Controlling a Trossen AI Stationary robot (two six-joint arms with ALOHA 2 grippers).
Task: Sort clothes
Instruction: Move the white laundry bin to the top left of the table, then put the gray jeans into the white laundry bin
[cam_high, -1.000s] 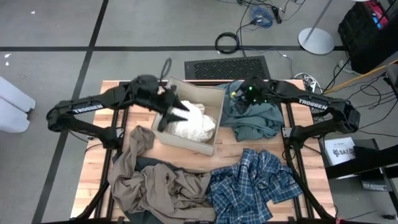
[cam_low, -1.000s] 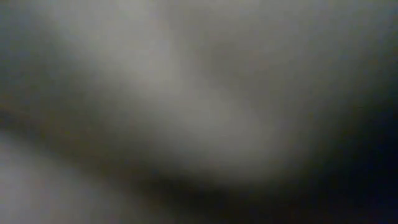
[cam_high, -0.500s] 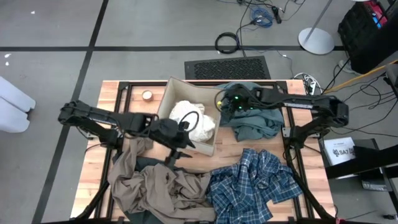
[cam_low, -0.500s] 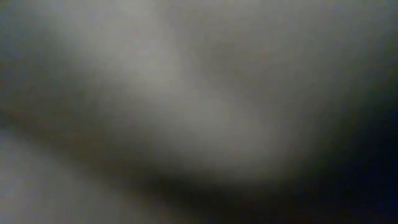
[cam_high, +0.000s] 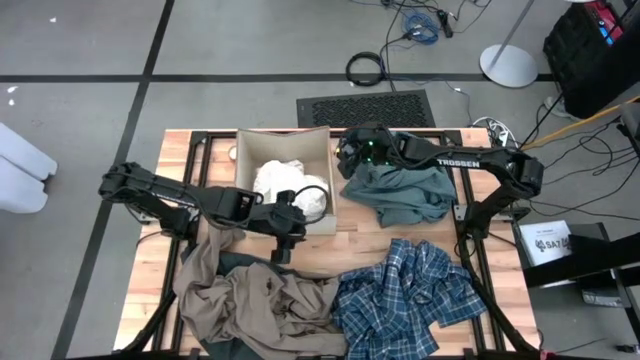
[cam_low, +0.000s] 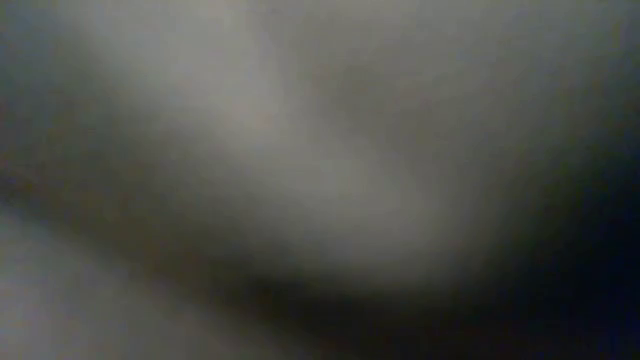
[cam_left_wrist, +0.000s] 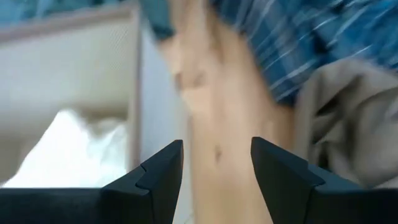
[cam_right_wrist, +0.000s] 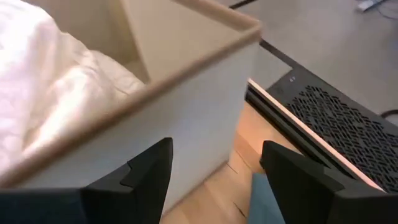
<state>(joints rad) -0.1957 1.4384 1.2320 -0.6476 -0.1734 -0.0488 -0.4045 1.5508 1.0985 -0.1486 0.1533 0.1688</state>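
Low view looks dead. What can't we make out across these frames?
- Low view: fully blurred, something pressed against the lens; nothing readable.
- High view: the dark garment is mostly buried under the khaki garment.
- High view: the left gripper covers part of the white garment and the box wall.
- High view: the plaid garment is cut off by the bottom edge.
- Left wrist view: motion-blurred; fabric detail is lost.

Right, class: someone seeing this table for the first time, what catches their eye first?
Likely the beige cardboard box near the table's far edge, with a white garment heaped inside. Both grippers stand open and empty beside it: the left gripper at its near side, the right gripper at its right wall. A blue-and-white plaid garment sprawls across the near right.
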